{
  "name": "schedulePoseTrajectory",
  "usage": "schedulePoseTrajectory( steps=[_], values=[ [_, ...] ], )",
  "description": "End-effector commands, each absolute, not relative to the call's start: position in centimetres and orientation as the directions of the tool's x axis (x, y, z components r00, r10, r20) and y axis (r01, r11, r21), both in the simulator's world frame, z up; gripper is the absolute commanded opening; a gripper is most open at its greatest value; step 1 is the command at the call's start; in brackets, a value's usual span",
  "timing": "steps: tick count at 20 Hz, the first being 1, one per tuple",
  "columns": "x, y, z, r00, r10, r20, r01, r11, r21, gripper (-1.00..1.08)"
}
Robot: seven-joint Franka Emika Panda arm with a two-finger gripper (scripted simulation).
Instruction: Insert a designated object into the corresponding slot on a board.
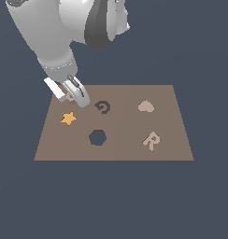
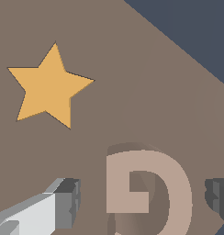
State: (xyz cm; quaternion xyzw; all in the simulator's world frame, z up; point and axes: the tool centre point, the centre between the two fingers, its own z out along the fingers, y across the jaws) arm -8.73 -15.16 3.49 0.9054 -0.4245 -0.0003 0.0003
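Observation:
The light-tan G piece (image 2: 178, 193) lies flat on the brown board (image 1: 125, 149) near its far corner on the exterior view's left, mostly hidden by my gripper there (image 1: 69, 98). My gripper (image 1: 67, 92) is low over it and open. In the wrist view the gripper (image 2: 142, 199) straddles the G piece, with one finger (image 2: 63, 206) on each side and small gaps to the piece. The dark G-shaped slot (image 1: 103, 107) is a short way to the exterior view's right of the gripper and stands empty.
An orange star (image 1: 68, 118) lies just in front of the gripper; it also shows in the wrist view (image 2: 47, 87). A dark hexagonal hole (image 1: 97, 137), a tan heart (image 1: 146, 107) and a tan R piece (image 1: 151, 141) are on the board.

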Motion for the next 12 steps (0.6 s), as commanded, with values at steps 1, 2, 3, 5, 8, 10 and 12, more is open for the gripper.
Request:
schedulePoseTrajectory(
  steps=[1, 2, 3, 5, 8, 10, 12],
  values=[
    [-8.76, -15.16, 3.03, 0.638, -0.770, 0.000, -0.770, -0.638, 0.000, 1.00],
    [-8.76, -15.15, 3.00, 0.638, -0.770, 0.000, -0.770, -0.638, 0.000, 1.00],
    [-8.76, -15.15, 3.00, 0.638, -0.770, 0.000, -0.770, -0.638, 0.000, -1.00],
    [-8.76, -15.15, 3.00, 0.638, -0.770, 0.000, -0.770, -0.638, 0.000, -1.00],
    [-8.76, -15.15, 3.00, 0.638, -0.770, 0.000, -0.770, -0.638, 0.000, -1.00],
    [-8.76, -15.15, 3.00, 0.638, -0.770, 0.000, -0.770, -0.638, 0.000, -1.00],
    [-8.76, -15.15, 3.00, 0.638, -0.770, 0.000, -0.770, -0.638, 0.000, -1.00]
  ],
)
